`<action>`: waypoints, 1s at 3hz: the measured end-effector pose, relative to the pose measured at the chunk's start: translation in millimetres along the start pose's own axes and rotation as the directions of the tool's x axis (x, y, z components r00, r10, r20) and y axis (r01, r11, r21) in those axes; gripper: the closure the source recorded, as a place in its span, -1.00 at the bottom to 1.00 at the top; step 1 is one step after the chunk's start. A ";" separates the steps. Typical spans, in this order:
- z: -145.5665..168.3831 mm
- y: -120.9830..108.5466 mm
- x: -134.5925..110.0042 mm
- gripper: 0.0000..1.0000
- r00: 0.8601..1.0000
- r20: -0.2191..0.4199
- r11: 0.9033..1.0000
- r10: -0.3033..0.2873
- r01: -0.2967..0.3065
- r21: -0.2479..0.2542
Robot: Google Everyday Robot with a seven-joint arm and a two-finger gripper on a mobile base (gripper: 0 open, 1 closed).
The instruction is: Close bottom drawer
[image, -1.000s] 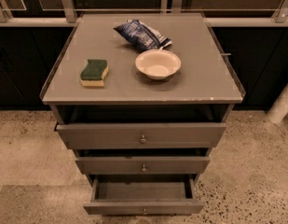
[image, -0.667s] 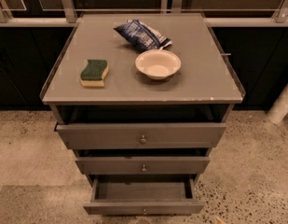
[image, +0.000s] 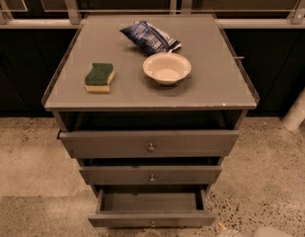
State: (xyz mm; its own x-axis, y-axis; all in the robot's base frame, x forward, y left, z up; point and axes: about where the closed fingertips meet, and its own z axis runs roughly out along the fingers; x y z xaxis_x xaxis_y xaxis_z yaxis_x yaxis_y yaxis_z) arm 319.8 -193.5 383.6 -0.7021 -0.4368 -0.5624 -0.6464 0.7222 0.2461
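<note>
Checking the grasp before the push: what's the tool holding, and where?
Nothing is seen held: the tool is only partly in view at the bottom edge, and the open bottom drawer is untouched.

One grey table (image: 211, 90) holds three drawers: top drawer (image: 107, 143), middle drawer (image: 112, 175) and bottom drawer (image: 122, 220). There are three round knobs (image: 151, 147), one per front. On top lie one sponge (image: 99, 77), one bowl (image: 167, 68) and one blue packet (image: 149, 37). The gripper is partly in view at the bottom edge.
</note>
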 end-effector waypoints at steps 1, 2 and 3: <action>6.2 1.8 2.7 -0.65 1.000 0.002 1.000 0.010 -0.010 -0.011; 6.2 1.8 2.7 -0.18 1.000 0.002 1.000 0.010 -0.010 -0.011; 6.2 1.8 2.7 0.29 1.000 0.002 1.000 0.010 -0.010 -0.012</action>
State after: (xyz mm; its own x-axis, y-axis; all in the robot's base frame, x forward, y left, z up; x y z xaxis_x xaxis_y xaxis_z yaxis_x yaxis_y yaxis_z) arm 318.6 -190.1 377.6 -0.7083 -0.4282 -0.5613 -0.6424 0.7205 0.2610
